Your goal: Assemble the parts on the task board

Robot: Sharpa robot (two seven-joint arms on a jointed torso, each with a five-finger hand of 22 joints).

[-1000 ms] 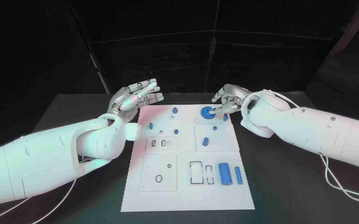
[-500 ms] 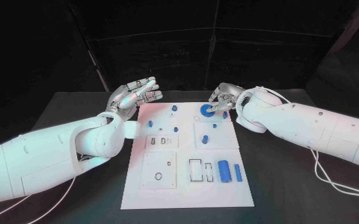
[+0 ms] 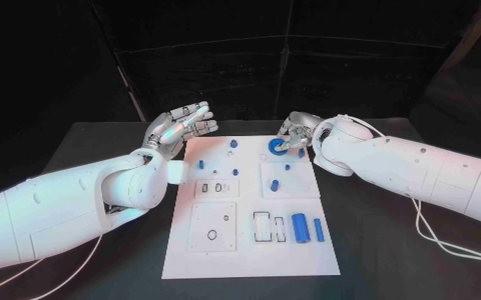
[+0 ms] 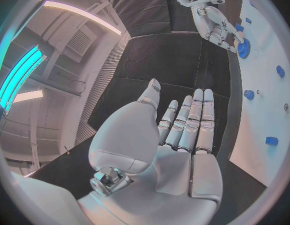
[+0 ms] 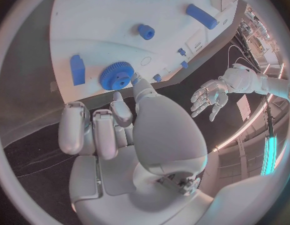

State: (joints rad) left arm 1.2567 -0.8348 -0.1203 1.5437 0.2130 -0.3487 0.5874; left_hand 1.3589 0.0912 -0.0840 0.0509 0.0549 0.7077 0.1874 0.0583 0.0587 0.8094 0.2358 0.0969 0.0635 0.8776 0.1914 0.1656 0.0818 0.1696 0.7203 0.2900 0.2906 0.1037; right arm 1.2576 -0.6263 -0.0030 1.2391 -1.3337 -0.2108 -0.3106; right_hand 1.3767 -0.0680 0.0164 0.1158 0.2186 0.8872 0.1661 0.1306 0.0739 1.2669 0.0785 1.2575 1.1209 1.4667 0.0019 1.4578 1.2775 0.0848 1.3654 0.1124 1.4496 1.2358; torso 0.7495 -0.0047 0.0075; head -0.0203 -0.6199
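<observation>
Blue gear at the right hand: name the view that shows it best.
Right wrist view: the blue gear lies unobstructed, teeth clear, by the right hand. The head view has it small and partly covered; the left wrist view shows it tiny.

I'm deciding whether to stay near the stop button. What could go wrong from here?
The right hand works at the blue gear on the task board; a poor grip could drop it. A small blue part beside the gear could be knocked. The left hand hovers open off the board, giving no support.
</observation>
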